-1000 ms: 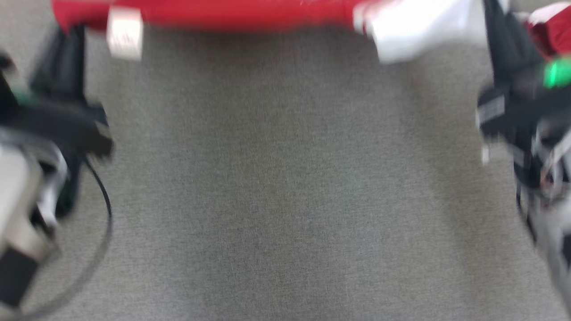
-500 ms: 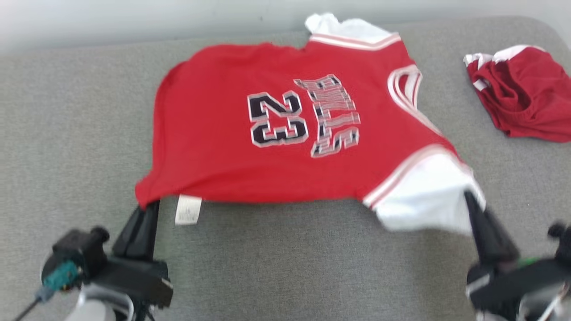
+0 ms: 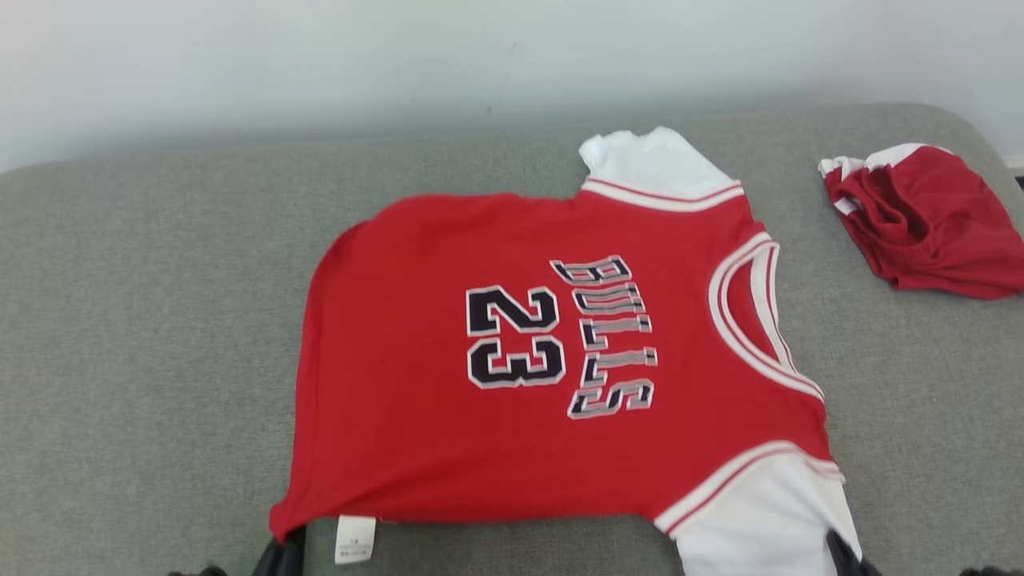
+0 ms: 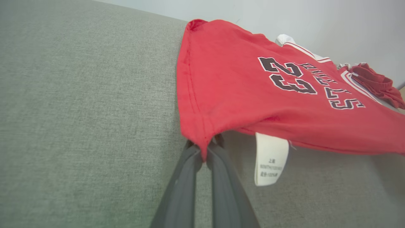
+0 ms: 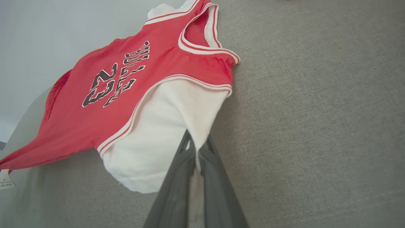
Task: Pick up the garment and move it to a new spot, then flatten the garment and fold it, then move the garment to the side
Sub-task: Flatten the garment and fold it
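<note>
A red jersey marked "BULLS 23", with white sleeves, lies spread on the grey cushion, its near edge raised. At the lower left of the head view my left gripper is shut on the jersey's near hem corner. The left wrist view shows this gripper pinching red cloth, with a white label hanging beside it. My right gripper is shut on the near white sleeve. From the right wrist, that gripper is seen clamping the sleeve's edge.
A second red and white garment lies crumpled at the cushion's far right. A pale wall runs behind the cushion. The cushion's rounded right end is close to that crumpled garment.
The head camera has tilted up, so the jersey and both grippers sit lower in the picture. Both grippers keep their hold on the jersey.
</note>
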Robot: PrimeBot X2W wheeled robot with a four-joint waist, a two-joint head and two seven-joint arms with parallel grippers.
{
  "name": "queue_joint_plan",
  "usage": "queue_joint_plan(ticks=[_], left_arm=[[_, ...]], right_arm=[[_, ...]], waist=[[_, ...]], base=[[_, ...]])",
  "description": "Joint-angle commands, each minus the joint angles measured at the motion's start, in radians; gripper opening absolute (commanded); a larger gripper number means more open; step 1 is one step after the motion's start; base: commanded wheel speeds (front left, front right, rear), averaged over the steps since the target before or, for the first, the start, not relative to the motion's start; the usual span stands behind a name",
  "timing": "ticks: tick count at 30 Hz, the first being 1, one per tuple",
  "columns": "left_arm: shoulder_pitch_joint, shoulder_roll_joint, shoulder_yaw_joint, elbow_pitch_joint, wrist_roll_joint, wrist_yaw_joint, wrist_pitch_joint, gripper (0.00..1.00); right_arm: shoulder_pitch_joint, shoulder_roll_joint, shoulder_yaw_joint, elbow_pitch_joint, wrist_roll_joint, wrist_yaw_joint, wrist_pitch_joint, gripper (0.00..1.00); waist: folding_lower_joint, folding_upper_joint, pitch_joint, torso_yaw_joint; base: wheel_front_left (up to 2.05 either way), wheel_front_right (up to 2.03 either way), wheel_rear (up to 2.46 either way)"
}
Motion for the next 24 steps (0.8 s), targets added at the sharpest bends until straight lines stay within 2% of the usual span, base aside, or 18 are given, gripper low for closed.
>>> queue_joint_plan(ticks=[1, 7, 14, 20, 24], left_arm=[[0.022, -0.013, 0.010, 0.008, 0.018, -0.011, -0.003, 0.00], [0.061, -0.054, 0.037, 0.039, 0.066, -0.040, -0.003, 0.00], [0.058, -0.085, 0.078, 0.064, 0.105, -0.072, -0.003, 0.00], [0.036, -0.089, 0.082, 0.063, 0.135, -0.089, -0.003, 0.00], [-0.023, -0.061, 0.081, 0.044, 0.164, -0.099, -0.003, 0.00]], right_arm=[[0.027, 0.006, -0.006, 0.006, -0.002, -0.002, 0.001, 0.00], [0.083, 0.022, -0.014, 0.024, -0.012, -0.002, -0.003, 0.00], [0.056, 0.026, -0.007, 0.032, -0.011, -0.002, -0.009, 0.00], [0.018, 0.018, 0.011, 0.021, 0.008, -0.002, -0.033, 0.00], [-0.075, -0.014, 0.035, 0.007, 0.014, -0.002, -0.055, 0.00]], waist=[[0.0002, 0.0001, -0.023, 0.014], [0.0002, 0.0001, -0.046, 0.025], [0.0002, 0.0001, -0.063, 0.017], [0.0002, 0.0001, -0.058, 0.011], [0.0002, 0.0001, -0.041, -0.002]], base=[[0.00, 0.00, 0.00], [0.00, 0.00, 0.00], [0.00, 0.00, 0.00], [0.00, 0.00, 0.00], [0.00, 0.00, 0.00]])
